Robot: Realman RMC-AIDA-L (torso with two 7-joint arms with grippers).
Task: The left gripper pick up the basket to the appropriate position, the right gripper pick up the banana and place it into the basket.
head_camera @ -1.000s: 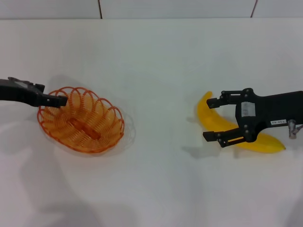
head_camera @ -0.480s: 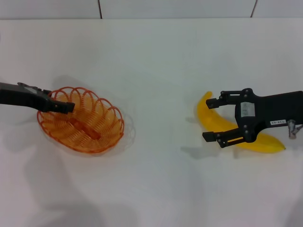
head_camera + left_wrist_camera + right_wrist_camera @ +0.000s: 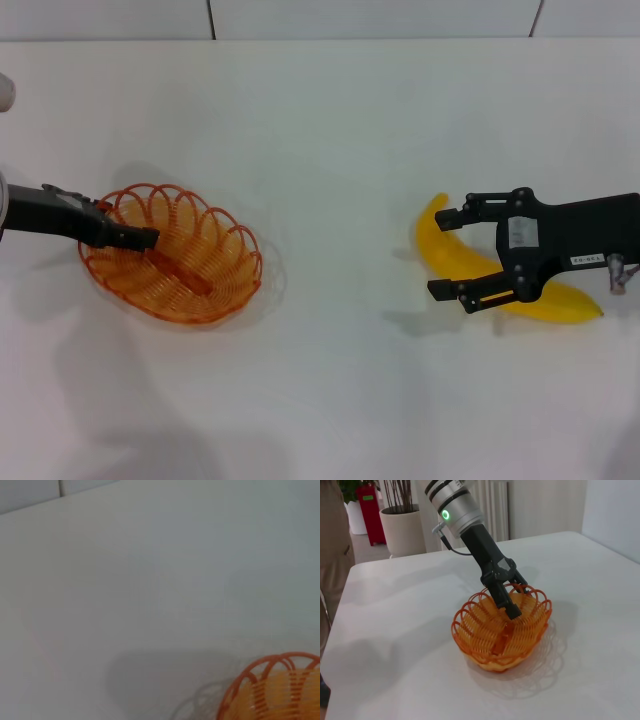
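Note:
The orange wire basket [image 3: 215, 265] stands on the white table at the left. It also shows in the right wrist view [image 3: 490, 645] and at a corner of the left wrist view [image 3: 272, 690]. My left gripper [image 3: 143, 238] reaches over the basket's left rim, its tip inside the basket [image 3: 512, 611]. The yellow banana [image 3: 455, 262] lies on the table at the right. My right gripper [image 3: 446, 254] is open just above the banana's left half, one finger on each side of it.
The white table [image 3: 330, 150] runs back to a tiled wall. In the right wrist view, a pale plant pot [image 3: 402, 527], a red object [image 3: 370, 512] and a person [image 3: 332, 545] are beyond the table's far edge.
My left gripper has moved toward me and slightly right, from over the basket's rim down into the basket. The right gripper and the banana have not moved.

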